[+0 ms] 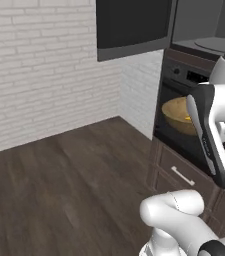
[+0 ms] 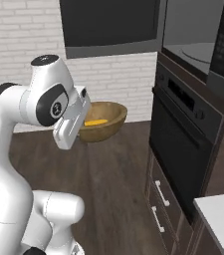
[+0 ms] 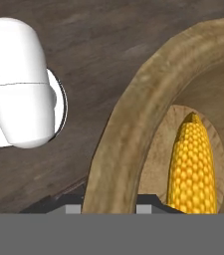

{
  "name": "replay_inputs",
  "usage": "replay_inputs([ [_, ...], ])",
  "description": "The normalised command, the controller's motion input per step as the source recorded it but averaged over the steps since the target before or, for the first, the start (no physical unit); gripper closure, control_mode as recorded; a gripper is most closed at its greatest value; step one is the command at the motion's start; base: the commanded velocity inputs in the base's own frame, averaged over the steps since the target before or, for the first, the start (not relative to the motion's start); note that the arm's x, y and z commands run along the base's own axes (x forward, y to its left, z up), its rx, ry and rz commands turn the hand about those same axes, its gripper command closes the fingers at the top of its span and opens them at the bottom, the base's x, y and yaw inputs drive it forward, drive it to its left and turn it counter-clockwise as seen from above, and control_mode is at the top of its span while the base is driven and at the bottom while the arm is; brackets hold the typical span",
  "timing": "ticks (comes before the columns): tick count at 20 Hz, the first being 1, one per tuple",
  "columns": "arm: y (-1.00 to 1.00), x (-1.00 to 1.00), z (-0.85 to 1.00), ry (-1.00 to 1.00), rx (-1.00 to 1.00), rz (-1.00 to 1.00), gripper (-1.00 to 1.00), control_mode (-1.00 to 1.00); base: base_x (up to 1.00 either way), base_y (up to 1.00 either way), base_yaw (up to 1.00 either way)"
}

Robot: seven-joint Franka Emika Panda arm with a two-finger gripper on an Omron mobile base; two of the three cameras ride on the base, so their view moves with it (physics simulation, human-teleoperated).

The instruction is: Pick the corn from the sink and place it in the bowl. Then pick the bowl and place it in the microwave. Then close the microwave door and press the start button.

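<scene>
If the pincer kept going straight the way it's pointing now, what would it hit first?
Probably the wooden floor: the hand view looks along the pincer, shut on the bowl rim, with floor beyond. The bowl holds the corn. Depth is unclear.

lighting: even, diffuse, rendered; no single source evident. shadows: faint. glare: soft sheen on microwave door. sharpness: slightly soft, low-resolution; hand view close, bowl rim coarse-textured.

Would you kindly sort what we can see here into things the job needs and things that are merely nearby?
Needed: bowl, corn inside it, microwave, its open door, end effector holding the bowl's rim.

Nearby: oven, drawers, brick wall.
</scene>
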Motion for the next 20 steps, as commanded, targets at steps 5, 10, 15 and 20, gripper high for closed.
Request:
replay_inputs([
  [5, 0.00, 0.00, 0.00, 0.00, 0.00, 0.00, 1.00, 1.00, 0.74, -0.11, -0.28],
  [10, 0.00, 0.00, 0.00, 0.00, 0.00, 0.00, 1.00, 1.00, 0.93, 0.09, -0.30],
  [15, 0.00, 0.00, 0.00, 0.00, 0.00, 0.00, 1.00, 1.00, 0.71, -0.15, -0.31],
  [20, 0.00, 0.00, 0.00, 0.00, 0.00, 0.00, 1.00, 1.00, 0.63, -0.12, -0.35],
])
